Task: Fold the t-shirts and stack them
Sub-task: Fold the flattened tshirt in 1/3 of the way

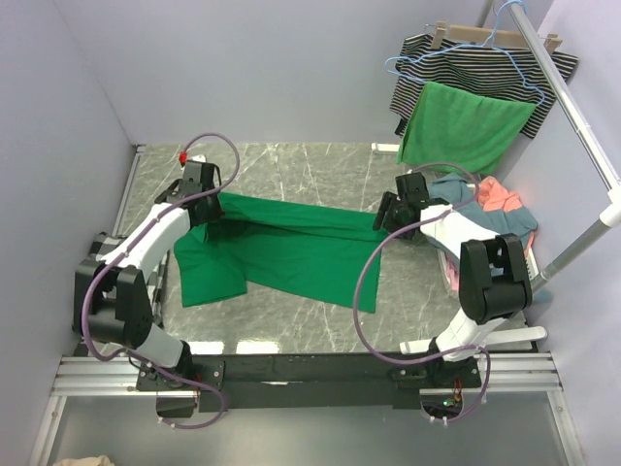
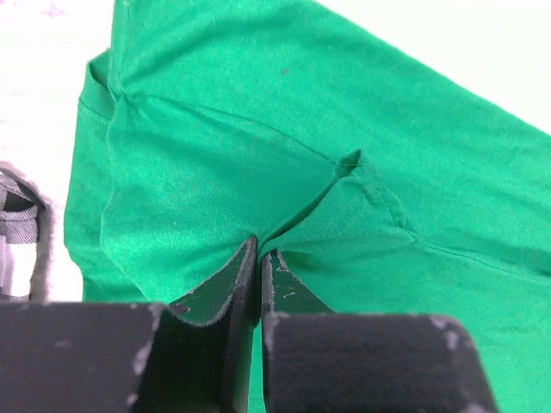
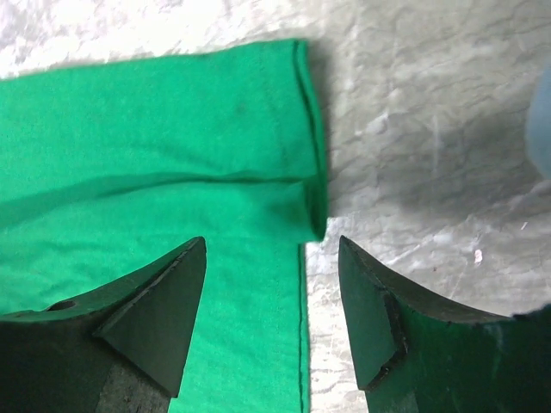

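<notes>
The left gripper [image 2: 260,254] was seen pressed together on a small ridge of green cloth, with creases drawn in toward its tips. It was pinching the emerald green t-shirt [image 1: 301,248] near the far-left part of the bench [image 1: 320,165]. The right gripper [image 3: 271,292] was held spread, with nothing between its fingers, just above a hemmed edge of the same shirt toward the right side of the bench. Part of the gap lay over cloth and part over bare marble.

The shirt was laid across the middle of the bench from left to right, with one flap reaching toward the near-left corner. A heap of blue and coral t-shirts [image 1: 495,202] was left at the right edge of the bench.

The step in hand was judged to be taking hold for a fold of the green shirt, with only one end secured. For the next move, the right gripper would probably need to be lowered and closed on the hem. Both ends could then be raised together and carried evenly, so that the cloth is not skewed.
</notes>
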`<state>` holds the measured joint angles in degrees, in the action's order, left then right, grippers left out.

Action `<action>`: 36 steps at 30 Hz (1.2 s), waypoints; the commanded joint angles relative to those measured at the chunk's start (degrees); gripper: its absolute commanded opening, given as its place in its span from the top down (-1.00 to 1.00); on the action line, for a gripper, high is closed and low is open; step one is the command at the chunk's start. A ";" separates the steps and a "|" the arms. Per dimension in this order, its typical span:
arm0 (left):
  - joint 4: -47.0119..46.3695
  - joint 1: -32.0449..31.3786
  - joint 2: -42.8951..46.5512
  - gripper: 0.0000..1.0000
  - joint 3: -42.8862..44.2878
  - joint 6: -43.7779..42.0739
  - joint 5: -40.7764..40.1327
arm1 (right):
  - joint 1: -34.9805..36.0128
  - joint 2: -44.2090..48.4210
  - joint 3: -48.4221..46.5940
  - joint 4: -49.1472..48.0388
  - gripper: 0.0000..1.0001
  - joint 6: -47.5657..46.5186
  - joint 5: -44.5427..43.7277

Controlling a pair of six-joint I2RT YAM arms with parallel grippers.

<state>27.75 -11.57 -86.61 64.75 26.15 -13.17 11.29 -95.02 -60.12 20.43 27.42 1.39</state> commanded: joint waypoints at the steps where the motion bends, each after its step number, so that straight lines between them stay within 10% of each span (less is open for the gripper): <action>1: 1.70 -0.20 0.03 0.81 2.05 -1.54 -1.77 | -1.27 -1.48 -2.72 -1.88 -0.39 1.58 1.43; 9: 0.29 -0.20 -0.57 0.87 1.78 -1.63 -2.38 | -1.97 -4.99 -5.01 -3.02 -0.29 0.97 3.62; 16: 0.73 -0.20 -2.25 0.88 3.89 -2.16 -2.91 | -2.15 -7.19 -6.50 -2.32 0.21 0.53 3.45; 32: 1.08 -0.20 -2.95 0.88 3.10 -2.60 -3.44 | -2.24 -8.34 -5.28 -0.47 0.02 0.62 1.69; 36: 0.73 -0.20 -2.60 0.87 2.57 -2.60 -3.44 | -2.15 -8.60 -4.92 -1.09 0.33 0.35 2.13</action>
<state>28.80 -11.57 -89.78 66.26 24.64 -14.96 9.58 -103.24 -64.20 19.70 28.21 4.01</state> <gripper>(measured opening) 0.068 0.439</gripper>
